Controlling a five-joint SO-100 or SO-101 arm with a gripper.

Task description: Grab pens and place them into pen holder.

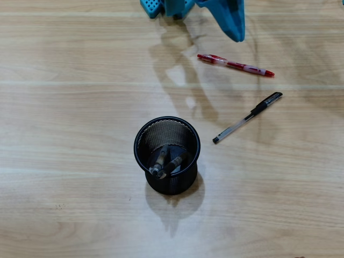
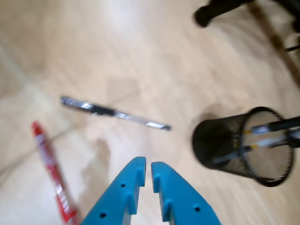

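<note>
The black wire-mesh pen holder (image 1: pixel 167 155) stands mid-table with two pens (image 1: pixel 164 163) leaning inside it; the wrist view shows it (image 2: pixel 243 145) on the right. A red pen (image 1: pixel 235 65) lies near the table's far side. Below it a clear pen with a black cap (image 1: pixel 247 117) lies slanted. In the wrist view the red pen (image 2: pixel 50 172) is at lower left and the clear pen (image 2: pixel 115 113) lies across the middle. My blue gripper (image 2: pixel 148 165) hovers above the wood with its jaws nearly together and nothing between them. Overhead, it (image 1: pixel 232 24) hangs near the red pen's middle.
The arm's blue base (image 1: pixel 164 7) sits at the top edge of the overhead view. Dark stand legs (image 2: pixel 220 9) show at the top right of the wrist view, one foot on the table.
</note>
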